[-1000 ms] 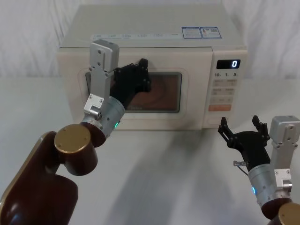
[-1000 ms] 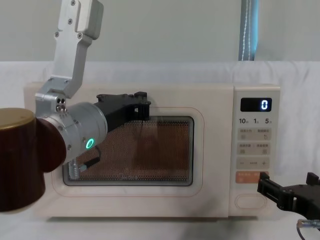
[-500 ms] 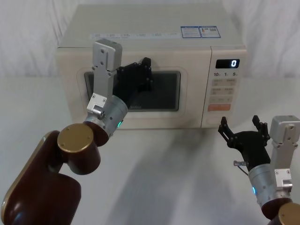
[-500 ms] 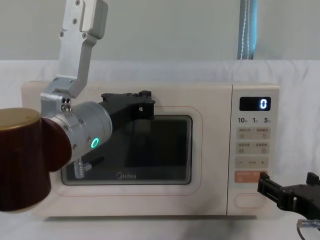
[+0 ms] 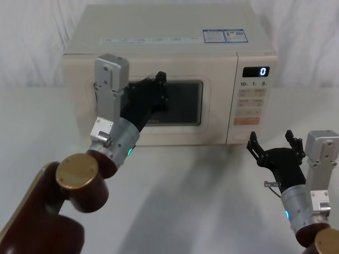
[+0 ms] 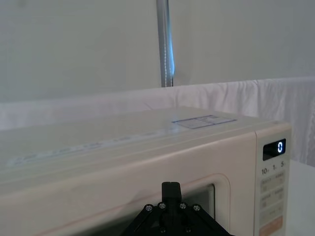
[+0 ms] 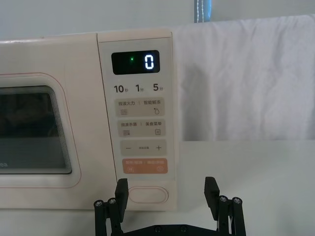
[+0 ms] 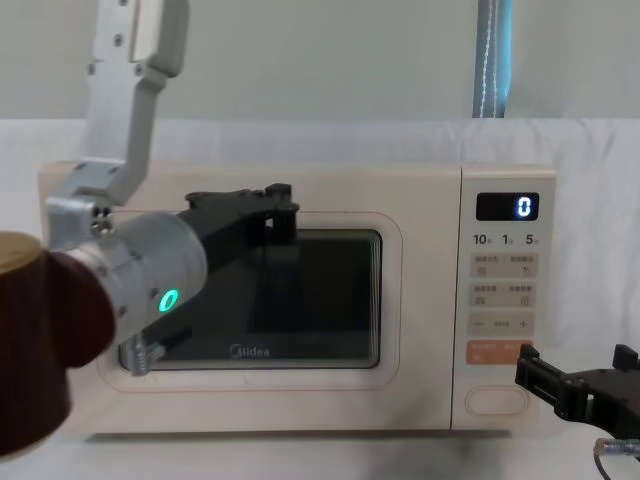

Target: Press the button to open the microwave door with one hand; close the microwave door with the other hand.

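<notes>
Microwave [image 5: 169,37] was cream box, stood upright on table, display showed blue 0. Microwave door [image 8: 400,300] was shut, flush with front; dark window, small Midea logo inside it at bottom edge. Button [image 7: 147,194], wide cream pill key, sat lowest on control panel, under orange key.

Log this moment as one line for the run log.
door: microwave door looks shut | left gripper at the door's window | right gripper open, low in front of the button | display reads 0
</notes>
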